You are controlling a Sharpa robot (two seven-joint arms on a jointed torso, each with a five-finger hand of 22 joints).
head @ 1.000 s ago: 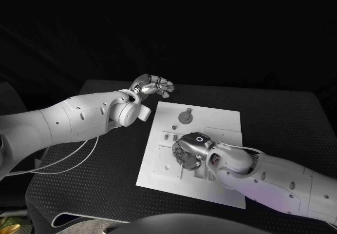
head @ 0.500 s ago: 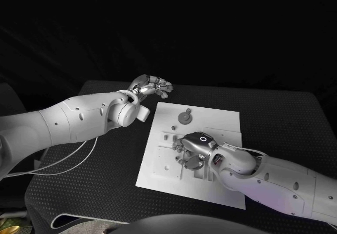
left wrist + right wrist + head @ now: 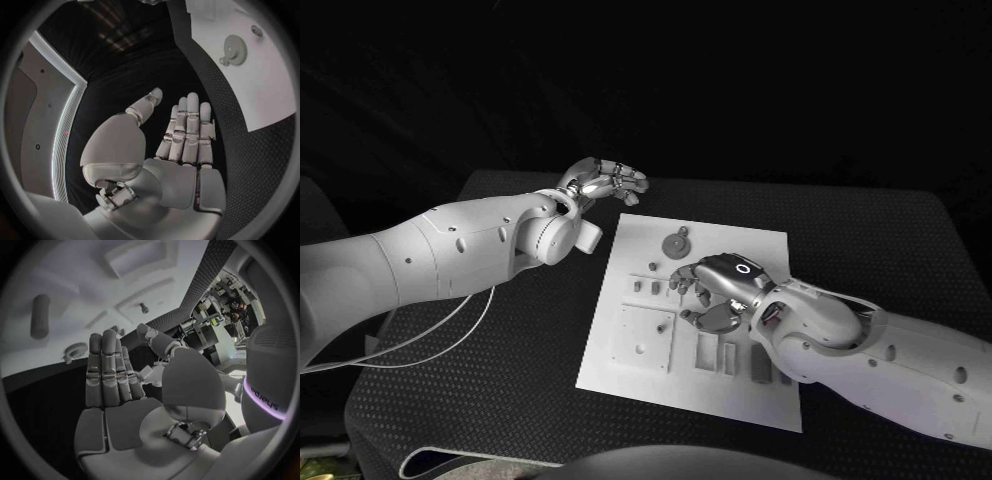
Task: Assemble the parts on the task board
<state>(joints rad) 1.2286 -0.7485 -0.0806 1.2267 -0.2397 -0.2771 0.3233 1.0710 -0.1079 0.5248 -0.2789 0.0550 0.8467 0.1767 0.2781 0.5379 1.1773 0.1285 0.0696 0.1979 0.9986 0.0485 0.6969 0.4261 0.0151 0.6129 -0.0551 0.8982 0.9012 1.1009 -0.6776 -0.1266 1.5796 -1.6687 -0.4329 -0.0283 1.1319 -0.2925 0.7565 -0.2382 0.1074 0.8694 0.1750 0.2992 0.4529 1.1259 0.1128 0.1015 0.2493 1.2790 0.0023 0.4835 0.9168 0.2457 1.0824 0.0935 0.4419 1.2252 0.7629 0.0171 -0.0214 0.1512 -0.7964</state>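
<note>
Right robot hand point(image 3: 718, 290): empty, fingers apart, above the task board point(image 3: 625, 360).
Left robot hand point(image 3: 606, 180): empty, fingers curled.
Parts point(image 3: 678, 242): likely small, stiff, light; pinch edges.

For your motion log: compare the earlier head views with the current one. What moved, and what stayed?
The right hand lifted off the board's near parts and shifted slightly farther away, its fingers curled and holding nothing. The left hand and the gear stayed put.

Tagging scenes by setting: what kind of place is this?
Likely a robotics lab test bench. A flat white task board with small grey parts and a round grey gear lies on a black textured table, and the right wrist view shows cluttered equipment racks behind.
</note>
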